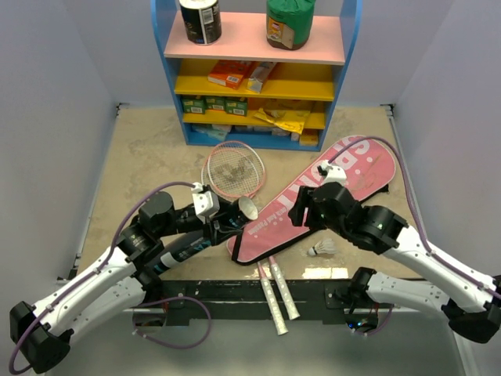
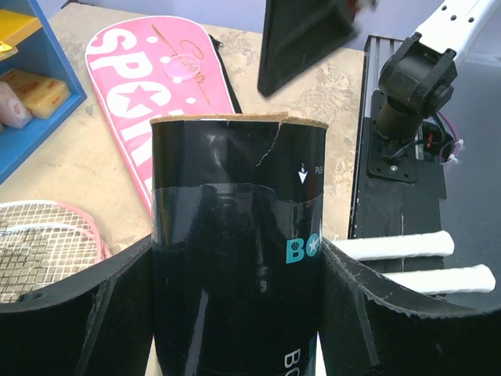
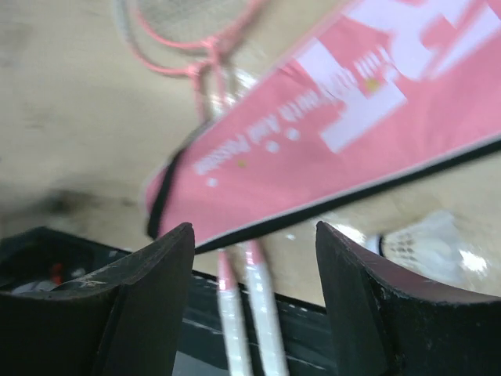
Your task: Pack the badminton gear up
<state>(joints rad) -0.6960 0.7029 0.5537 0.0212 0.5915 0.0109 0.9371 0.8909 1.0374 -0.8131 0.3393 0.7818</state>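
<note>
On the left, clamped tight on the long black tube [image 2: 235, 172] with the left gripper [image 2: 237, 247], one finger on each side. Held tilted, with the open end pointing far and to the right, toward the near end of the pink bag [image 1: 352, 168]. A small crack at the rim of that end.

In the middle of the table [image 1: 141, 157], lying flat and slanting from near left to far right: that big pink bag, with white letters on it. Tucked under its near end: two pink rackets [image 1: 232, 171], side by side. Round heads sticking out on the far left side of the bag, close to the tube's open end. White handles [image 1: 278, 296] sticking out on the near side, across the black rail [image 1: 235, 290] at the table's near edge.

On the right, hanging over the near half of the bag: the right gripper [image 1: 300, 210], fingers apart, nothing between them. Not touching the bag.

Just right of the bag's near end, alone on the table: one small white shuttlecock [image 1: 321, 249]. Blurry in the right wrist view.

At the far edge, behind it all: the blue and yellow shelf [image 1: 250, 35], with boxes and packets [image 1: 231, 74] inside and two jars [image 1: 200, 19] on top.
</note>
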